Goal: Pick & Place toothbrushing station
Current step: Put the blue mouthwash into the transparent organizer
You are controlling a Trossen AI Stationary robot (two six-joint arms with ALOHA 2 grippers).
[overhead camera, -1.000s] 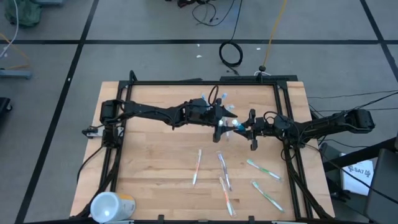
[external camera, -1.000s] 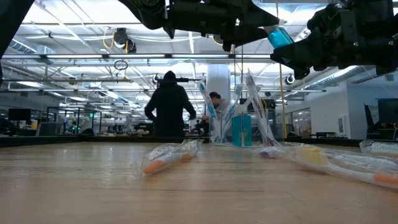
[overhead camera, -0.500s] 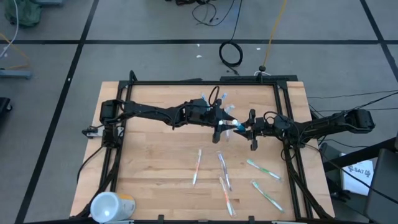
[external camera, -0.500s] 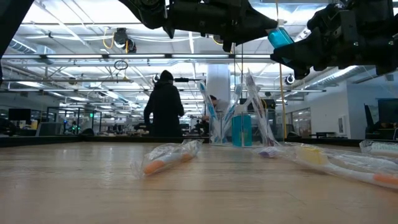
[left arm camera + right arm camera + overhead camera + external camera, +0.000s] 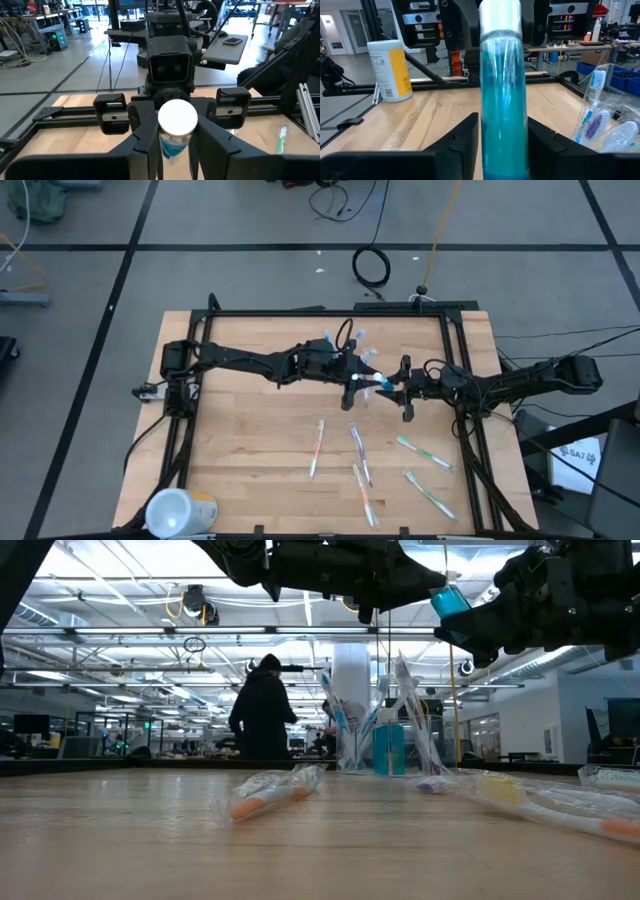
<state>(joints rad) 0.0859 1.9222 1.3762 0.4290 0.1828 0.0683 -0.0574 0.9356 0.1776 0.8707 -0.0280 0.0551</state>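
High view: both arms meeting over the table's point(image 5: 230, 430) middle, far side. Left pincer point(image 5: 356, 379) and right pincer point(image 5: 392, 387) converging on one blue toothpaste tube point(image 5: 376, 381), held in the air between them. Showing next to no shift against the pictures of the second before; suggesting a handover paused mid-transfer, tube not yet placed. Clear cup point(image 5: 345, 342) with brushes standing just behind the left pincer. Loose toothbrushes point(image 5: 316, 448) lying nearer the front, well apart from both pincers. White and yellow cylinder point(image 5: 180, 510) lying at the front left corner.

Low view: tube point(image 5: 452, 599) hanging high above the table, dark fingers on it. Cup point(image 5: 352, 745) with upright brushes and a tube standing far back. Wrapped orange brush point(image 5: 268, 794) lying in front. Person point(image 5: 262, 710) in dark clothing standing in the room behind, now slightly further left.

Left wrist view: left pincer point(image 5: 173, 134) partly open, fingers closing round the tube's white cap end point(image 5: 177, 120); firm grip or mere contact impossible to tell.

Right wrist view: right pincer point(image 5: 502, 142) clamping the tube point(image 5: 503, 95) upright, fingers touching both sides. Cylinder point(image 5: 390, 70) and bagged brushes point(image 5: 600, 120) lying beyond.
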